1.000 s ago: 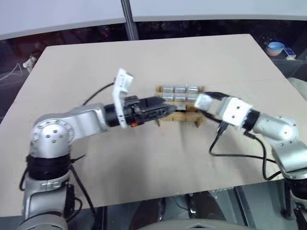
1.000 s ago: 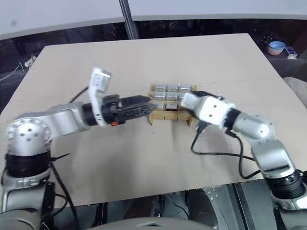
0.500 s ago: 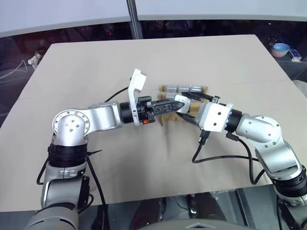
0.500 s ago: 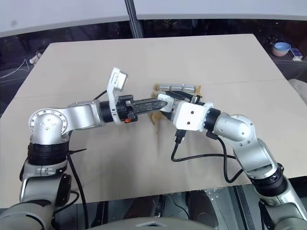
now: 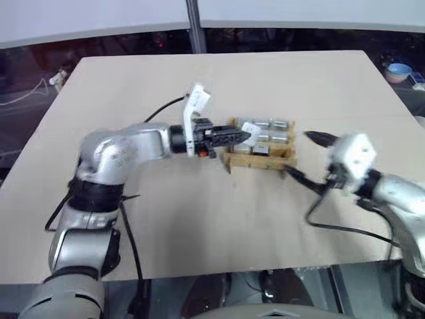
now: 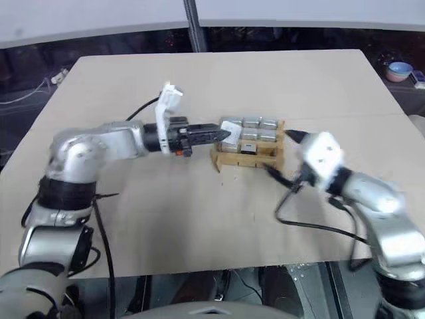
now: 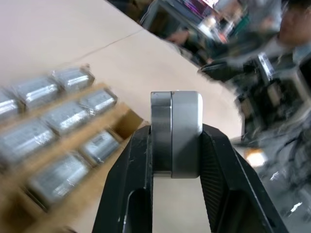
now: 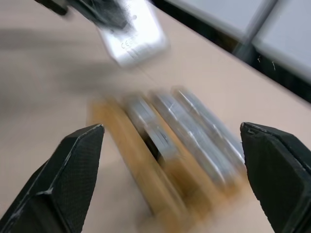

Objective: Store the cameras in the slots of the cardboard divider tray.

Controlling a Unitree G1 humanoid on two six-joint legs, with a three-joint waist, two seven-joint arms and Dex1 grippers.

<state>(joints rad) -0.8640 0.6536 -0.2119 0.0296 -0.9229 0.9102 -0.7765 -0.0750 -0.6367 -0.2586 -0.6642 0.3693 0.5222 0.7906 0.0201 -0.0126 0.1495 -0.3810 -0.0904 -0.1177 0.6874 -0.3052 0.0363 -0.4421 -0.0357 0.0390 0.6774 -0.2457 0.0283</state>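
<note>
Left gripper (image 5: 247, 135) carried 1 camera (image 7: 176, 133) to the cardboard divider tray (image 5: 257, 159); right gripper (image 8: 170, 174) stood empty.

The left gripper was clamped shut on the camera's 2 broad faces, the block standing upright between the black fingers and jutting past their tips. It hung over the tray's near-left corner, reaching in level from the robot's left, so the tray lay to the gripper's own left and just under the fingertips. The tray sat mid-tabletop (image 5: 199, 219), its slots largely filled with cameras lying with long axes along the rows; a gap seemed to remain in the near row. The right gripper, jaws spread wide and holding nothing, sat just beside the tray's right end, so the left arm looked better placed for the insertion.
</note>
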